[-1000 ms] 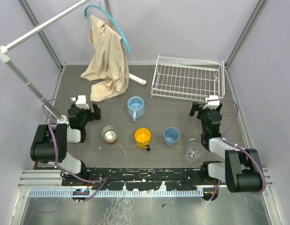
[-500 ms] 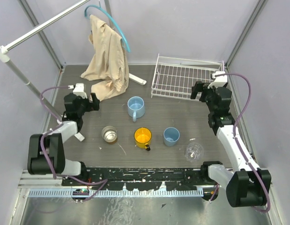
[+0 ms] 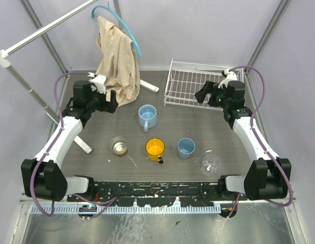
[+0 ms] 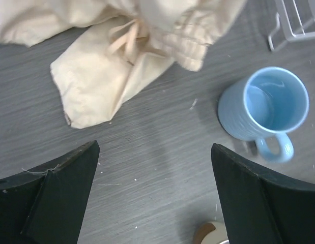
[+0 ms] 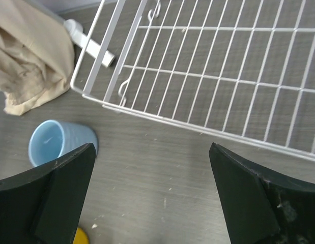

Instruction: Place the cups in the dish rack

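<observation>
All the cups stand upright on the dark table. The light blue handled mug (image 3: 147, 117) (image 4: 264, 104) (image 5: 58, 143) is farthest back. In front of it are the silvery metal cup (image 3: 118, 145), the yellow-orange mug (image 3: 154, 149), the light blue tumbler (image 3: 185, 147) and the clear glass cup (image 3: 210, 163). The white wire dish rack (image 3: 203, 87) (image 5: 223, 71) sits at the back right with nothing in it. My left gripper (image 3: 110, 101) (image 4: 154, 147) hangs open above bare table left of the blue mug. My right gripper (image 3: 202, 95) (image 5: 151, 147) is open over the rack's front edge.
A beige cloth (image 3: 116, 63) (image 4: 111, 66) hangs from a white pole stand (image 3: 25, 84) and pools on the table at the back left. The stand's white foot (image 3: 149, 86) (image 5: 91, 43) lies next to the rack's left corner. Grey walls close in both sides.
Both arms have lifted and reached away from the near edge. The left gripper swung toward the cloth and blue mug, the right toward the rack's front. The cups have not moved.
</observation>
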You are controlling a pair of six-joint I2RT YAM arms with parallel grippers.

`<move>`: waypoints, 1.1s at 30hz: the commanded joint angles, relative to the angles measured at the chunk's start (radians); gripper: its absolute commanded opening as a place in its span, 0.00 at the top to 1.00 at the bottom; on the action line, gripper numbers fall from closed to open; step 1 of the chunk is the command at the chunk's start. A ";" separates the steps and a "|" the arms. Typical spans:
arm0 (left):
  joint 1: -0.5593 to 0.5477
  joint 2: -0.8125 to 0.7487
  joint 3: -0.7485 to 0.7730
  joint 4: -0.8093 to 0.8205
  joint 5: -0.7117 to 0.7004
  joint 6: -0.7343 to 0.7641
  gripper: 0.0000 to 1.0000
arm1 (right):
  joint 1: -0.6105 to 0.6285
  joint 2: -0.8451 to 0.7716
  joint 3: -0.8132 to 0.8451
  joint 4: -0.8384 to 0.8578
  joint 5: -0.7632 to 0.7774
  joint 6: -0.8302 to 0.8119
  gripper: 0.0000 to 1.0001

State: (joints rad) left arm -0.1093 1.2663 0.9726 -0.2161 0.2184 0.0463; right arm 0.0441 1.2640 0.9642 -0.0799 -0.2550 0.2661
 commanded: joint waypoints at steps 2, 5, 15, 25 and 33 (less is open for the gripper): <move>-0.131 0.102 0.181 -0.319 -0.063 0.167 0.02 | 0.004 -0.025 0.049 0.013 -0.123 0.107 0.00; -0.195 0.164 0.255 -0.358 -0.093 0.186 0.02 | 0.003 -0.049 0.024 0.035 -0.133 0.143 0.00; -0.319 0.470 0.585 -0.550 -0.145 0.098 0.05 | 0.006 -0.088 0.023 0.004 -0.154 0.176 0.00; -0.360 0.653 0.726 -0.602 -0.164 -0.002 0.17 | 0.005 -0.099 0.047 -0.031 -0.142 0.146 0.00; -0.373 0.724 0.762 -0.602 -0.152 -0.047 0.24 | 0.005 -0.102 0.047 -0.045 -0.123 0.120 0.00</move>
State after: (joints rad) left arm -0.4736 1.9675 1.6962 -0.7971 0.0612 0.0334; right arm 0.0444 1.2015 0.9672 -0.1463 -0.3889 0.4129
